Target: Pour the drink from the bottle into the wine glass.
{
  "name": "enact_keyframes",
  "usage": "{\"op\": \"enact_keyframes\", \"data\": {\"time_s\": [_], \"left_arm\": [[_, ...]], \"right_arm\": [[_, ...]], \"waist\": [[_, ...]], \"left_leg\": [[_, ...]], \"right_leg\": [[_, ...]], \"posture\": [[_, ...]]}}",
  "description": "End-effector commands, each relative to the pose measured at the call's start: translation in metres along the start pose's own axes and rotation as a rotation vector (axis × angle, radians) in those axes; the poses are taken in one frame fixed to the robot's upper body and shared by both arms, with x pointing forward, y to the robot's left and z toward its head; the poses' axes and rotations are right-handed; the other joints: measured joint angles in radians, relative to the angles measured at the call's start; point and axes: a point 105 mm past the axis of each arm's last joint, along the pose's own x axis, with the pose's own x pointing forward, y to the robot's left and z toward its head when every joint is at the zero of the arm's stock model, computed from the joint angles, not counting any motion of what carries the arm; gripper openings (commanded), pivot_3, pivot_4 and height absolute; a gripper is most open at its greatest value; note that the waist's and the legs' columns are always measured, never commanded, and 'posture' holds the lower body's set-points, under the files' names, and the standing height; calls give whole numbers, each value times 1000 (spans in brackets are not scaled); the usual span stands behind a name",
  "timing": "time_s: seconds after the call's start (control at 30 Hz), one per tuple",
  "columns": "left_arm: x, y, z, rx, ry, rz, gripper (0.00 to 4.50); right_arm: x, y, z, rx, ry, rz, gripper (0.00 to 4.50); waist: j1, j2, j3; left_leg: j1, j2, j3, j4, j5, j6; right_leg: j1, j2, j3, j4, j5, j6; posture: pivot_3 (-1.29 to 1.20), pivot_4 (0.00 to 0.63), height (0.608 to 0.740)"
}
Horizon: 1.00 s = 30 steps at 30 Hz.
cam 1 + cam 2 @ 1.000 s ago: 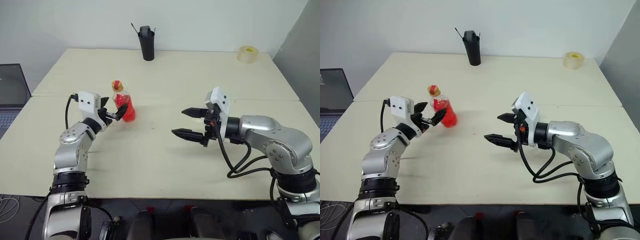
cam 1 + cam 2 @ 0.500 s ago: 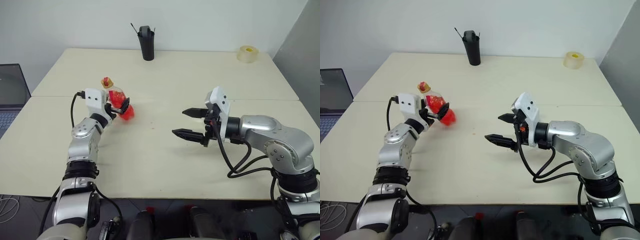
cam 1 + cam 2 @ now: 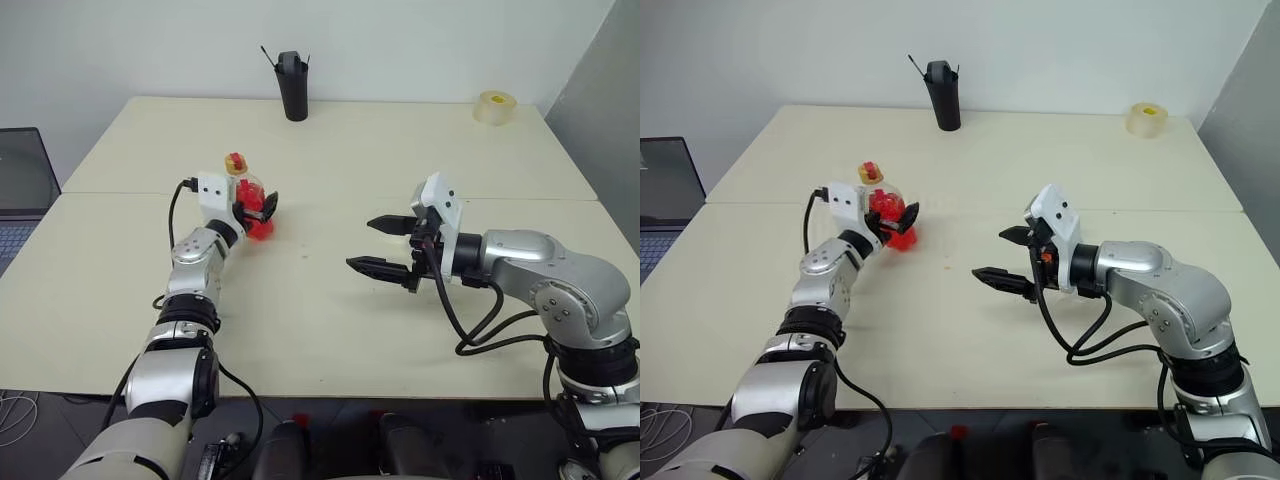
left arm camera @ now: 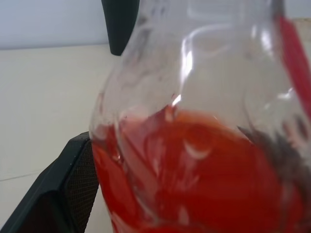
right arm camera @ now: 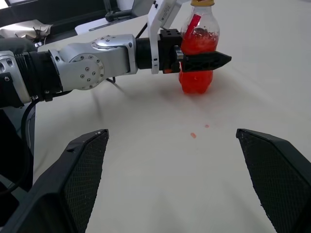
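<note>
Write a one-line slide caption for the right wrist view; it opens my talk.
Left gripper fingers straddle the upright bottle of red drink; right gripper waits open.

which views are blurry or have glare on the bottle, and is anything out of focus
Left wrist view: the bottle is so close it looks soft, with bright glare streaks on the clear plastic above the drink. Right wrist view: bottle sharp, and its own end effector fingers in the foreground are slightly soft. Left eye view: even lighting, faint shadows on the table, no obvious blur.
</note>
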Motion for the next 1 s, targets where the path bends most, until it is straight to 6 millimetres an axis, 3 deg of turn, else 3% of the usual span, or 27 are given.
{"op": "enact_keyframes", "data": {"time_s": [0.03,0.17,0.27,0.33,0.47,0.6,0.77,1.0], "left_arm": [[5,-1,17,29,-54,-17,3887],[3,-1,19,38,-64,-46,2783],[0,-11,26,89,-80,-131,2455],[-9,-29,33,140,-102,-267,2394],[-42,-78,51,133,-89,-602,2340],[-65,-120,59,141,-16,-825,2338],[-64,-140,62,132,10,-907,2338],[-56,-150,64,208,-19,-934,2337]], "right_arm": [[-5,-1,14,-55,-50,-34,4500],[-8,-9,19,-67,-75,-102,4500],[-14,-13,36,-59,-144,-131,4500],[-20,-11,52,-53,-190,-148,4500],[-28,-6,65,-96,-148,-163,4500],[-20,8,76,-70,-101,-75,4500],[-7,-1,80,-22,-62,-141,4500],[4,-3,80,33,-81,-182,4500]], "waist": [[0,0,0],[0,0,0],[0,0,0],[-3,0,0],[-1,0,0],[-1,1,0],[-1,1,0],[-2,1,0]], "left_leg": [[0,0,0,0,0,0],[0,0,0,0,0,0],[0,0,0,0,0,0],[0,0,0,0,0,0],[-2,2,0,-1,1,-2],[-2,2,-2,0,0,-1],[-1,1,-1,1,0,0],[-2,1,0,0,0,0]], "right_leg": [[0,0,0,0,0,0],[0,0,0,0,0,0],[0,0,0,0,0,0],[-1,0,0,0,0,0],[-2,-2,1,0,0,0],[-1,-2,1,1,0,0],[-1,0,1,0,0,0],[-1,1,1,0,0,0]], "posture": [[0,150,740],[0,150,740],[0,150,740],[0,150,740],[0,150,740],[0,150,740],[0,150,740],[0,150,740]]}}
